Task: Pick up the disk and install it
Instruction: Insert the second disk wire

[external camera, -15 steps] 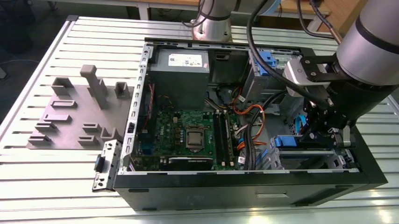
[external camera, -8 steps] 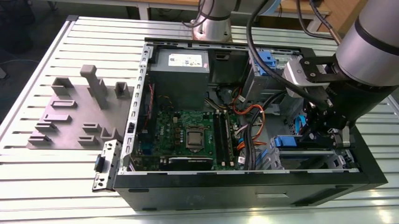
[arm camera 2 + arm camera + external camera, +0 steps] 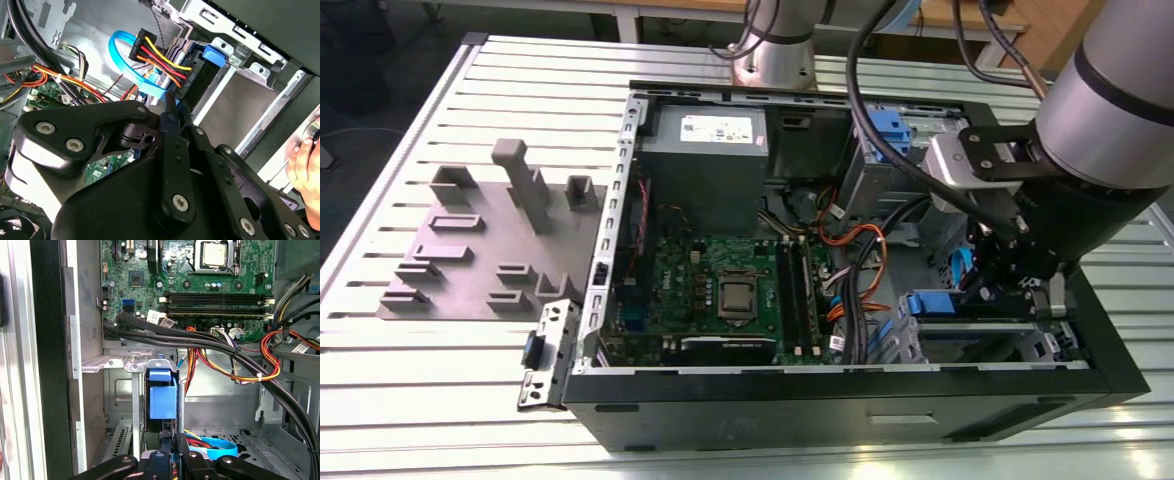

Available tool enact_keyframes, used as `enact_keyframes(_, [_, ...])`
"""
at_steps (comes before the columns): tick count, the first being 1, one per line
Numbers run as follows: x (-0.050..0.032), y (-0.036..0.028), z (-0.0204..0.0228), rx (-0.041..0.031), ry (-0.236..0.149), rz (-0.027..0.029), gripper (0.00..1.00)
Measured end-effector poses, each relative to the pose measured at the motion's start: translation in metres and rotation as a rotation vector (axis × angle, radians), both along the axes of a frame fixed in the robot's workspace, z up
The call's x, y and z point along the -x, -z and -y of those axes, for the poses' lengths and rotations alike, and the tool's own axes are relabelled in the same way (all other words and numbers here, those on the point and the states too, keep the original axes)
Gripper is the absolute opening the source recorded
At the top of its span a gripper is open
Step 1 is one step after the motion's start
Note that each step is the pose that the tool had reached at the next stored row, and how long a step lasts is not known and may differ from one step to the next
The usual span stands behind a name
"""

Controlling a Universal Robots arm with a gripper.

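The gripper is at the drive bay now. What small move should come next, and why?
Probably a slow, short push along the metal bay: the gripper is right behind the disk, which stands edge-on in it; full seating cannot be judged.

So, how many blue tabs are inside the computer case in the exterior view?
2: one tab near the grey power box; one tab in the bay beside the gripper. The arm may hide others.

The black claw [image 3: 170, 460] sits right by the blue-framed disk [image 3: 162, 400], which stands upright in the grey metal drive bay [image 3: 117, 362], with the green motherboard [image 3: 200, 285] beyond.
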State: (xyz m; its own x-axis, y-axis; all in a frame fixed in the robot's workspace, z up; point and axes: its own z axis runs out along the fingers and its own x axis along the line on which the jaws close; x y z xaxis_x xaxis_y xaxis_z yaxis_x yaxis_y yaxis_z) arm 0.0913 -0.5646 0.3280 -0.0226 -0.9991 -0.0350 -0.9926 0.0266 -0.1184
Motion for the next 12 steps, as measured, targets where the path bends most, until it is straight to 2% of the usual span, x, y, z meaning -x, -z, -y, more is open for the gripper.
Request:
enact_keyframes(8, [-0.0001, 0.0010, -0.0001, -0.0017, 0.000, 0.0003, 0.17])
enact_keyframes(9, [-0.0001, 0.0009, -0.0001, -0.0015, 0.000, 0.0002, 0.23])
enact_keyframes(11, [-0.0001, -0.0016, -0.0001, -0.0006, 0.000, 0.0001, 0.23])
enact_keyframes(12, [-0.0001, -0.0035, -0.0001, -0.0011, 0.000, 0.0000, 0.29])
